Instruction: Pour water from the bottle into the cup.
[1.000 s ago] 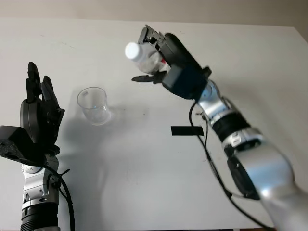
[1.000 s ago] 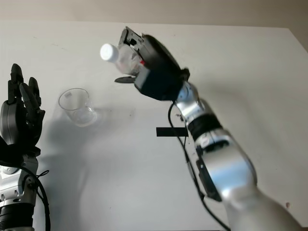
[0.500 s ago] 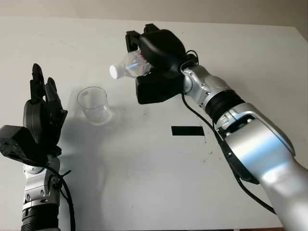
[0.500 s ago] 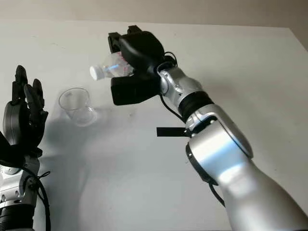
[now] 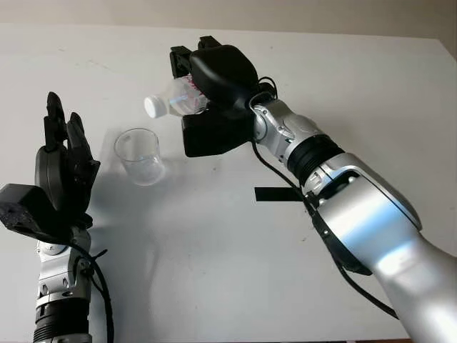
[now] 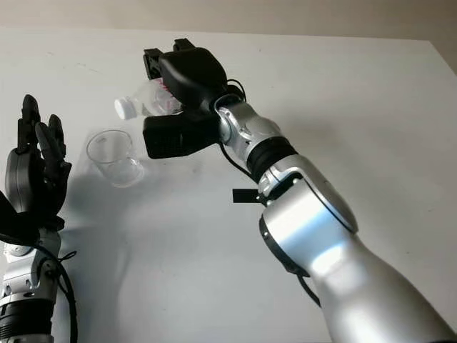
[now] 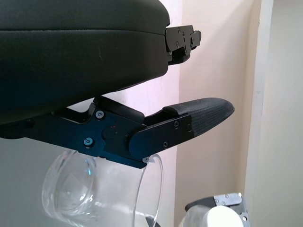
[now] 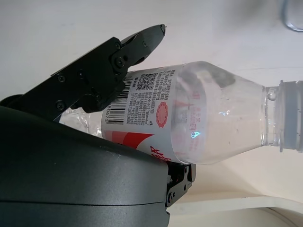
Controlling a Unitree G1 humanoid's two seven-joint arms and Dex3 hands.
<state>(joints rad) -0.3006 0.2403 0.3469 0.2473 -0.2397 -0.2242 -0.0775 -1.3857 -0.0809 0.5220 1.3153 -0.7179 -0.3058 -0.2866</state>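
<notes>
The right hand, clamped on the bottle, has tipped it sideways toward the cup. The white cap is on, so no water can come. The left hand waits open beside the cup.

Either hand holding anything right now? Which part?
The right hand grips the clear plastic bottle with the white cap around its labelled body, neck tipped toward the clear plastic cup. The left hand is open, beside the cup.

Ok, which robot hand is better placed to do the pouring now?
The right robot hand. It grips the bottle, already tipped on its side with its capped end near the cup. The left robot hand is open, beside the cup, holding nothing.
</notes>
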